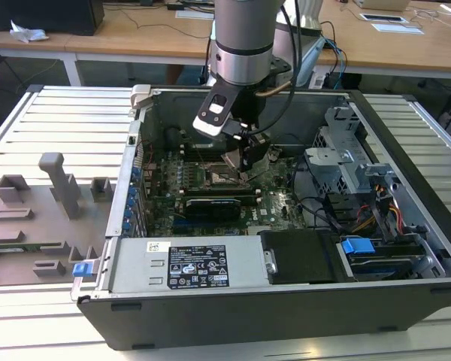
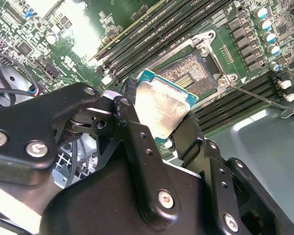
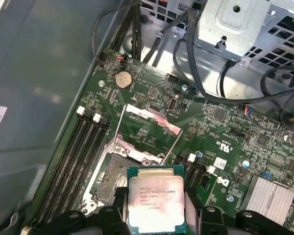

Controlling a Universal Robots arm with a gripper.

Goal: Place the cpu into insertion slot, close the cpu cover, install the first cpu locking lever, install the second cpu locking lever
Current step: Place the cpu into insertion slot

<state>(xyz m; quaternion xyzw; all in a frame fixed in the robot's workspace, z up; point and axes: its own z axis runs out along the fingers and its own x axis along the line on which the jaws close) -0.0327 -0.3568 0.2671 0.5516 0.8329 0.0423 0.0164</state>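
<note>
While I hold the cpu [image 3: 157,198] pinched by two opposite edges in my gripper [image 3: 157,218], it hangs above the insertion slot [image 3: 112,178] and is not seated. In both wrist views the chip overlaps only one side of the slot's dark centre, so I judge it off-centre. The cpu cover [image 3: 148,118] stands swung open on the drive-cage side of the slot, clear of the chip.

Risks noted:

1. Misalignment. If the chip goes down with its edges not square to the silver rim, a corner could land on the contact field and bend pins. I cannot tell from these views whether the chip is level or correctly oriented.
2. Slip. My grip rests on thin edges only. A jolt could tilt the chip or drop it onto the board.
3. Collision. The memory slots [image 3: 83,147] lie just beside the slot, and a finger could strike them on descent.
4. Snagging. A thin locking lever [image 2: 258,95] lies near the slot, where a finger could catch it.
5. Early release above the rim would let the chip fall askew.
</note>
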